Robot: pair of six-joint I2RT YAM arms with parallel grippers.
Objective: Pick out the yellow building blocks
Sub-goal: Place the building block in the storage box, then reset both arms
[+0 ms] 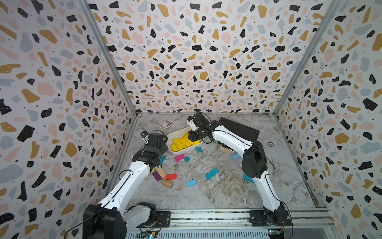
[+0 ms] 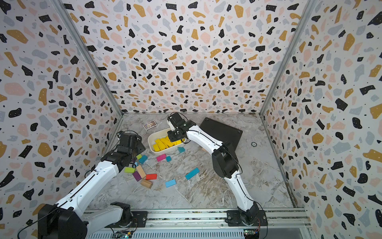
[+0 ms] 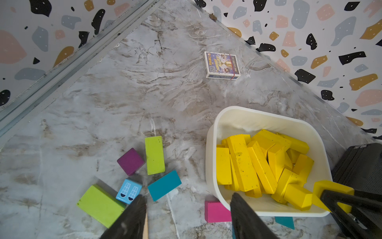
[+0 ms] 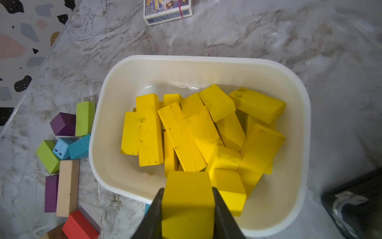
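Right wrist view: right claw (image 4: 187, 189) holds maybe the last yellow block (image 4: 187, 204) over the tub (image 4: 206, 58) of yellow blocks (image 4: 182, 134); left claw (image 3: 187, 195) wide, empty.

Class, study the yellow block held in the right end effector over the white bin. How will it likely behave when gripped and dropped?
The yellow block looks rigid: the right end effector pinches its flat faces without bending. It probably won't roll, having square edges. Dropped into the white bin, it may settle tilted on the uneven yellow pile.
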